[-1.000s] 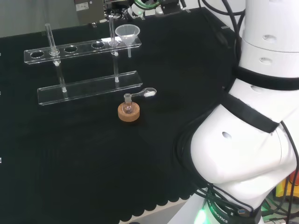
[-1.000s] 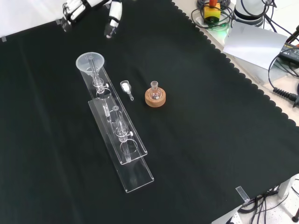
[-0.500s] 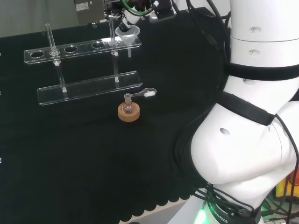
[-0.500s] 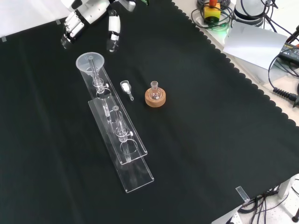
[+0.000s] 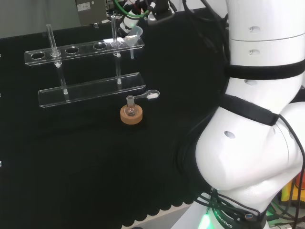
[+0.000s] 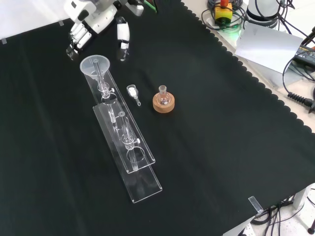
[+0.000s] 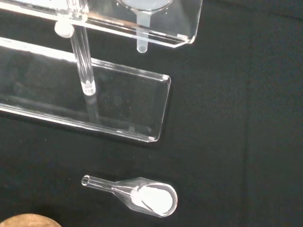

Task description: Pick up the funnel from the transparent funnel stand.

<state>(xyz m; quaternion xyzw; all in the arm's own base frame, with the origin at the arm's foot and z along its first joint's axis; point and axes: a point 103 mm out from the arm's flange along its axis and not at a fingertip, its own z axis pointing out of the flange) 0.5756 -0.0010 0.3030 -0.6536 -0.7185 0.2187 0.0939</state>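
A: Where do we find the clear cone-shaped funnel (image 6: 94,66) at this moment?

B: We see it seated in the end hole of the transparent acrylic funnel stand (image 6: 129,158), at the far end of the stand in the front view and at its right end in the head view. From the wrist camera we make out the funnel's stem (image 7: 143,35) poking down through the upper shelf, above the stand's base plate (image 7: 118,106).

A: And the black and white robot hand (image 6: 96,22)?

B: In the front view it hangs just beyond the funnel's rim. Its fingers (image 6: 76,42) reach down on the left of the rim and the thumb (image 6: 123,42) on the right, spread apart with the funnel's far edge roughly between them. We see nothing gripped; whether any fingertip touches the rim we cannot tell. In the head view the hand (image 5: 129,20) sits just above and beyond the funnel (image 5: 135,33), not covering it.

A: What else lies on the black cloth (image 6: 206,162)?

B: To the right of the stand in the front view we see a small clear glass scoop holding white powder (image 6: 133,92), and just right of it a small round glass flask on a cork ring (image 6: 163,100). The two are near each other but apart.
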